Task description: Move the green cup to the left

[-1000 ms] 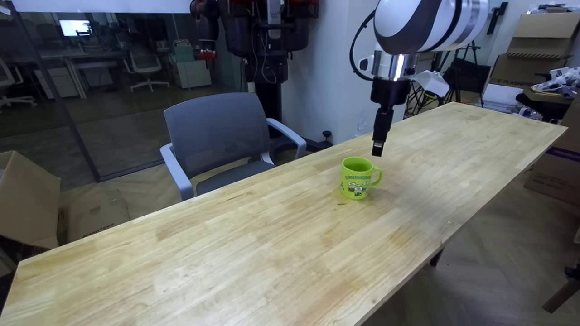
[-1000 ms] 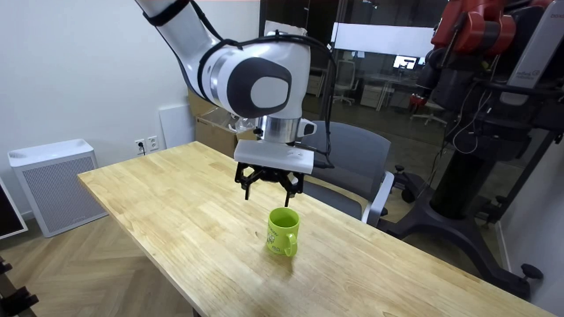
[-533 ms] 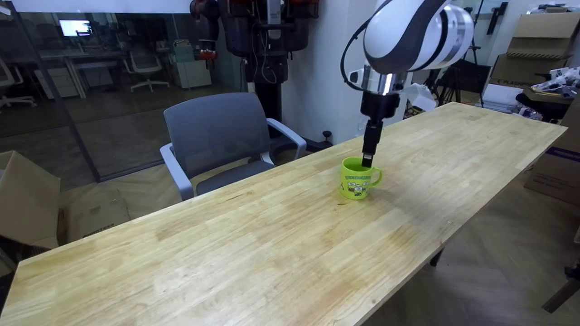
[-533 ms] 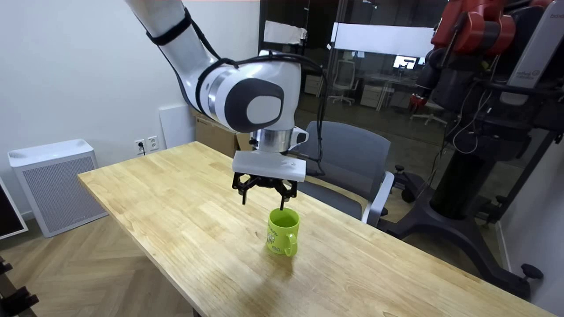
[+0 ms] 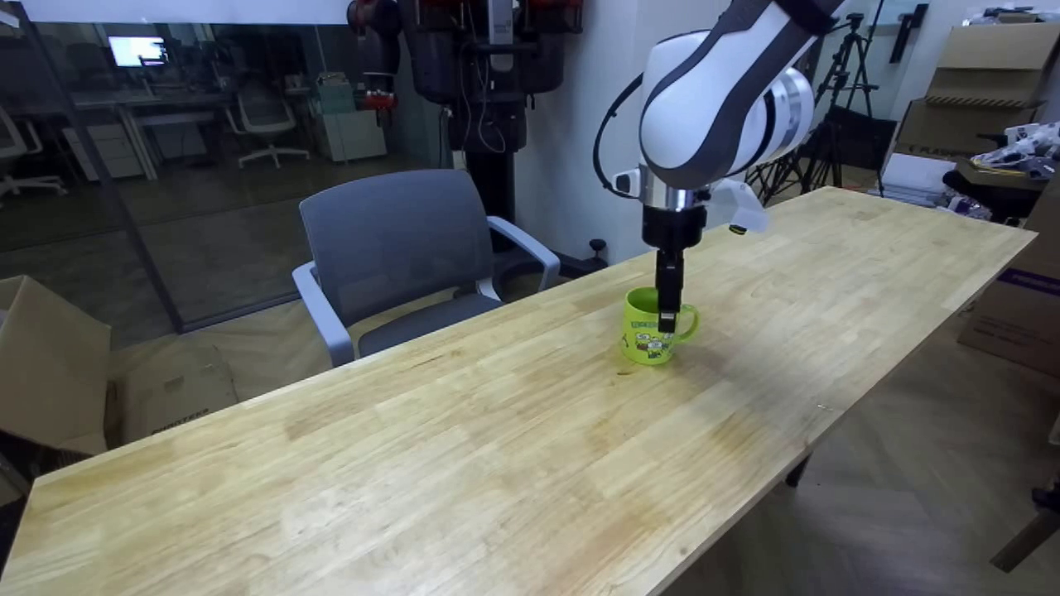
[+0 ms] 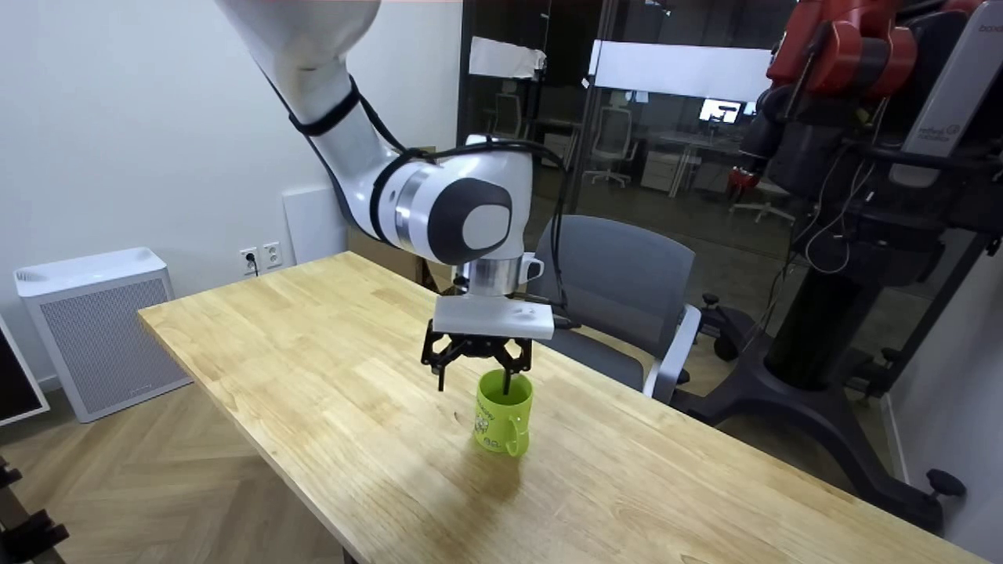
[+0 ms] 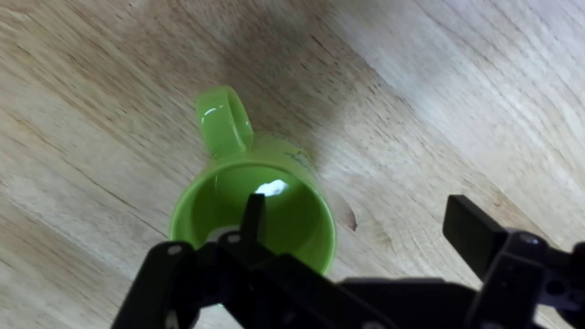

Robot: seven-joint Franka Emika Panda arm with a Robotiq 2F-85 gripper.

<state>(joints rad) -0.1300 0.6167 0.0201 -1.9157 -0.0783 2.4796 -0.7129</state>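
Observation:
The green cup [image 5: 642,341] stands upright on the wooden table [image 5: 397,463]. It also shows in an exterior view [image 6: 494,427], handle towards that camera. My gripper [image 6: 474,389] points down over the cup with its fingers apart. In the wrist view, the gripper [image 7: 356,201] has one finger over the mouth of the cup [image 7: 304,212]. The other finger is outside the cup, over bare wood on the right of that view. In an exterior view the inner fingertip overlaps the cup's opening; its depth inside is hard to tell. The arm hides part of the cup's near rim in the wrist view.
A grey chair [image 5: 397,240] stands against the table's long edge, and it also shows in an exterior view [image 6: 607,266]. A second, red and black robot [image 6: 831,258] stands behind the chair. A white air purifier [image 6: 102,329] stands on the floor past the table's end.
My gripper has come down towards the cup, so one finger is now at its mouth. The fingers stay apart. The cup has not moved.

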